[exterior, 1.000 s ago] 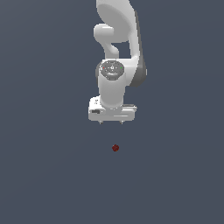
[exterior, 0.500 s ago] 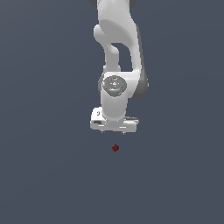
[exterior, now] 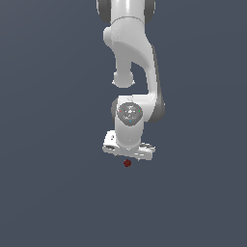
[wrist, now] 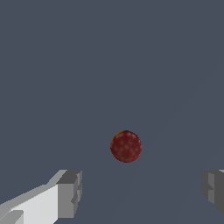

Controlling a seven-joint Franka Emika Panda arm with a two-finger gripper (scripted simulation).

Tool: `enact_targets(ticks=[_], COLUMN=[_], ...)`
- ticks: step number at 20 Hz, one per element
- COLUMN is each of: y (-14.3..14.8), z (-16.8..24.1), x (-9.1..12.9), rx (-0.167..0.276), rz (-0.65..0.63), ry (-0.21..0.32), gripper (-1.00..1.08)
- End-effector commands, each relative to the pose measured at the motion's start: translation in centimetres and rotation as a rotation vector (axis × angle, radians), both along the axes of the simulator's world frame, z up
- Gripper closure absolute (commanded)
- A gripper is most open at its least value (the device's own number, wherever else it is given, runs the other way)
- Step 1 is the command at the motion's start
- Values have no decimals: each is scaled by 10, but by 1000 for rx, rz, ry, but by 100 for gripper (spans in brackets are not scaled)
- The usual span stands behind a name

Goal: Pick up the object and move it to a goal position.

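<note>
I judge the tiny dark red roundish lump (wrist: pixel 126 146) light and roll-prone (grip across its middle); white gripper (wrist: pixel 142 192) stands spread, empty.

The pincer (wrist: pixel 140 192) hangs with its jaws wide apart, and the gap between its fingertips (wrist: pixel 70 192) is unblocked. Only the object (wrist: pixel 126 146) lies on the bare grey ground around it, with free room on every side. In the exterior view the object (exterior: pixel 127 163) sits just below the pincer (exterior: pixel 128 157).
</note>
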State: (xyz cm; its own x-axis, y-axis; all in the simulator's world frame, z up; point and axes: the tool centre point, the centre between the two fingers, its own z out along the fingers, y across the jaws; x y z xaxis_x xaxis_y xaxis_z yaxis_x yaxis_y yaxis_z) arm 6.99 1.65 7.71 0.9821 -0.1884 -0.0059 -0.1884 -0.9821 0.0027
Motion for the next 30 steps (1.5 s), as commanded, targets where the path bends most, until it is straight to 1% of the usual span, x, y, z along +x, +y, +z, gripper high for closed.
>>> enact_targets(ticks=[1, 10, 19, 25, 26, 30], y=[2, 3, 3, 3, 3, 3], z=[-6, -13, -54, -60, -60, -60], x=[5, 7, 7, 8, 8, 8], rx=[1, 1, 1, 1, 1, 1], rz=[-15, -23, -26, -26, -26, -26], ry=[-4, -5, -6, -6, -6, -6], gripper=[-92, -92, -92, -92, 108, 108])
